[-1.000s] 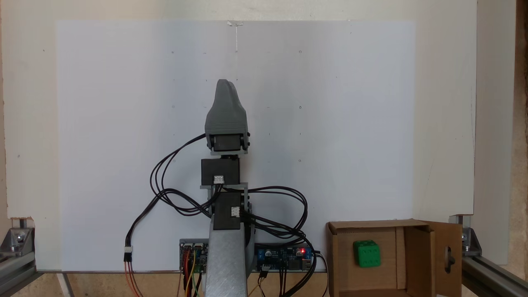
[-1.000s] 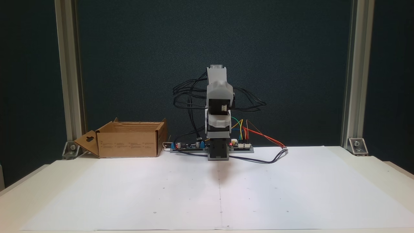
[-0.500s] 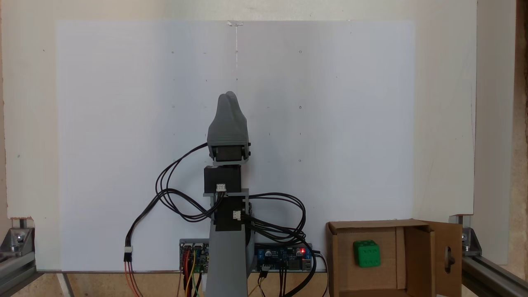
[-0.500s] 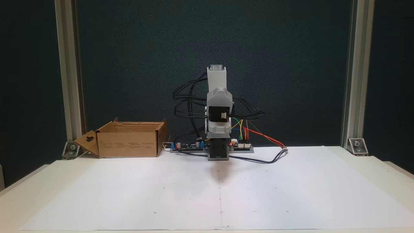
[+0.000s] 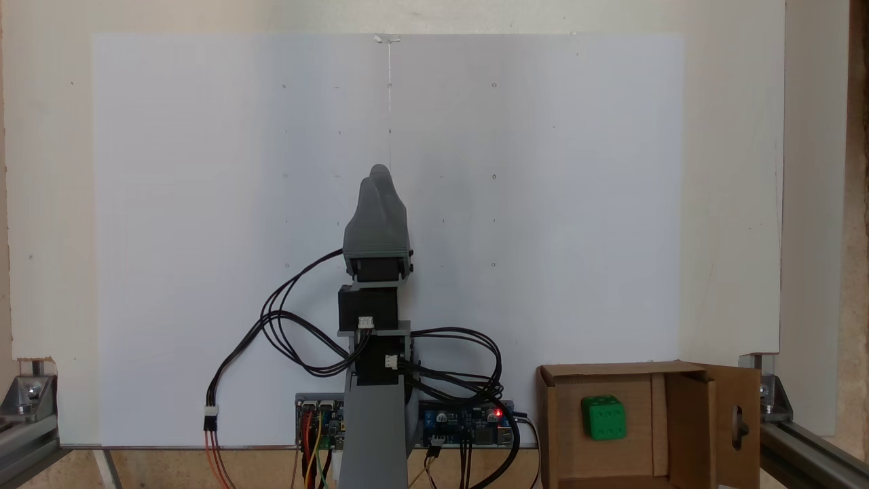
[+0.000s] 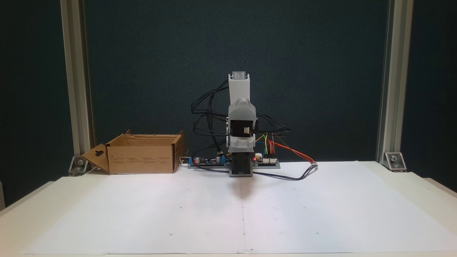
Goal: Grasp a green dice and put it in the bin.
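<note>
The green dice [image 5: 604, 418] lies on the floor of the bin [image 5: 682, 421], a brown cardboard box at the lower right of a fixed view, with a six-pip face up. In a fixed view the bin [image 6: 142, 157] stands at the left beside the arm's base, and its walls hide the dice. My grey gripper [image 5: 379, 171] hangs over the middle of the white sheet, far left of the bin. Its two tips are partly open with nothing between them. The arm [image 6: 242, 117] is folded upright over its base.
Black cables [image 5: 292, 326] loop out from the arm, and circuit boards [image 5: 468, 421] with coloured wires sit at its base. A white paper sheet [image 5: 543, 204] covers the table. Aluminium frame posts [image 6: 387, 82] stand at the back corners.
The arm has drawn back toward its base, and the gripper has moved lower. The dice and the bin have not moved.
</note>
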{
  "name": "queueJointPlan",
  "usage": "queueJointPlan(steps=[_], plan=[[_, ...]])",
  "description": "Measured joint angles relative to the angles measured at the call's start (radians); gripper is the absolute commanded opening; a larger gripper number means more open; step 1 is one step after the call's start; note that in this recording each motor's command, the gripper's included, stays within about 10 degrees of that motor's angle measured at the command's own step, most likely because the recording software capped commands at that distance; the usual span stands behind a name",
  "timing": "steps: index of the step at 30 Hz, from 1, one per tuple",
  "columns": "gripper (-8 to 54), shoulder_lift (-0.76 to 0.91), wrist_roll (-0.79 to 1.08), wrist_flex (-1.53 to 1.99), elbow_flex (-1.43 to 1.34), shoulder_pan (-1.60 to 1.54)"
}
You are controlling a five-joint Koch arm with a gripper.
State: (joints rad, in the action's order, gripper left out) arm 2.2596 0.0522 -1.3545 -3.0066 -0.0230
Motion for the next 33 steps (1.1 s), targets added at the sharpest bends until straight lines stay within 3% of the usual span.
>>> queueJointPlan(steps=[33], plan=[[44.7, 0.000, 0.000, -0.072, -0.069, 0.006]])
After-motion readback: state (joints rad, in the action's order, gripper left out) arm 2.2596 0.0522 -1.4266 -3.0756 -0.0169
